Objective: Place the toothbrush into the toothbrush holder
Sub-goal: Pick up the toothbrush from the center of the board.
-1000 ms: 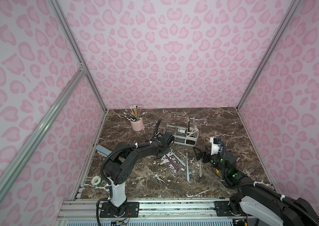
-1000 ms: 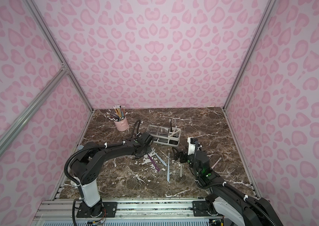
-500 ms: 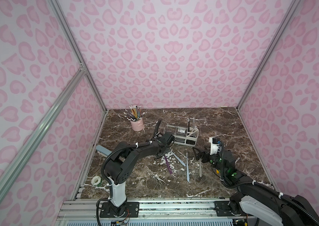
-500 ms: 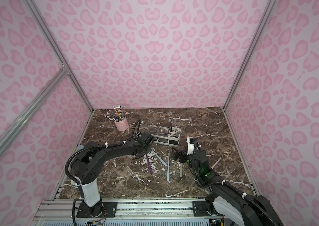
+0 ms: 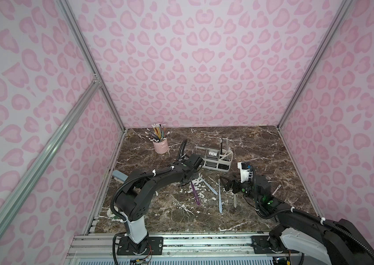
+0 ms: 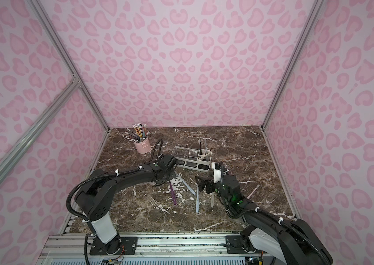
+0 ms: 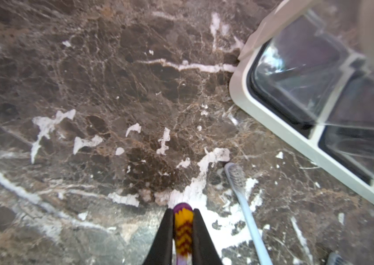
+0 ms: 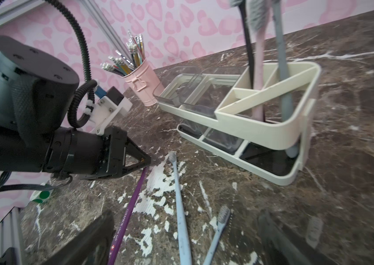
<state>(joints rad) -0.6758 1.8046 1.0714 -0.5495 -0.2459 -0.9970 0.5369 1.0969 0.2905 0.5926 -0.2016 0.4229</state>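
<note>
- Since the left arm's wrist covers it in both top views, the left gripper (image 7: pixel 182 212) only reads properly from its own camera: jaws clamped on the bristle head of the purple toothbrush (image 8: pixel 131 206).
- Its handle slants away from the jaws over the marble table (image 5: pixel 261 142), and the tail is cut off in the right wrist view.
- The toothbrush holder (image 5: pixel 215 168) sits just beyond, apart from that brush.
- The right gripper (image 5: pixel 225 183) hangs with jaws wide apart and empty. Its fingers are just blur up close.
</note>
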